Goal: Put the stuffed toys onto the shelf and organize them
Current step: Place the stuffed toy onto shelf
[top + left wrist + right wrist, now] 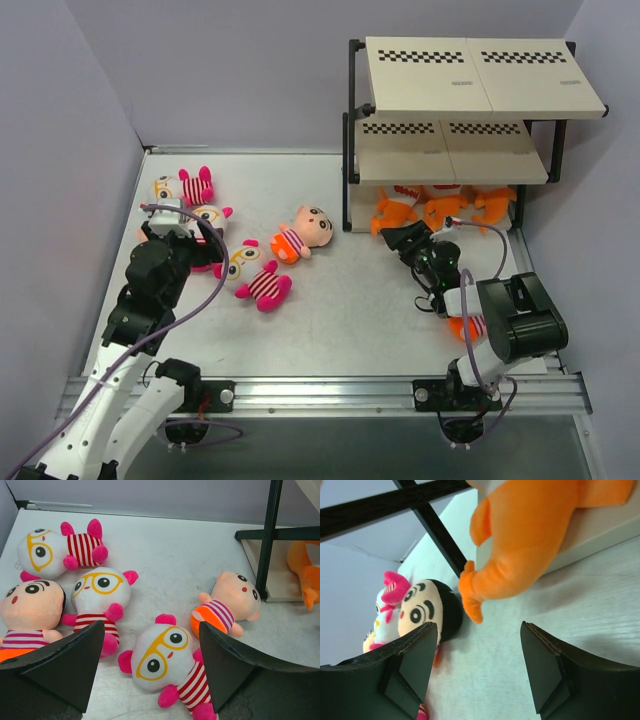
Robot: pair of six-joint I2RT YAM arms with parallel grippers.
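Three orange sharks (pixel 440 210) lie on the shelf's (pixel 450 165) lowest tier, far right. The right gripper (pixel 397 238), stretched low just near of them, stands open and empty. The left gripper (pixel 151 625), wide open, hovers over three glasses toys (pixel 160 657) and two dolls (pixel 227 605) on the left of the table (pixel 350 320). A third doll (pixel 463 327) lies by the right arm.

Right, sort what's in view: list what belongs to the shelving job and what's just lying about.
Job:
sharks
dolls
glasses toys
shelf

Just there:
rail
table
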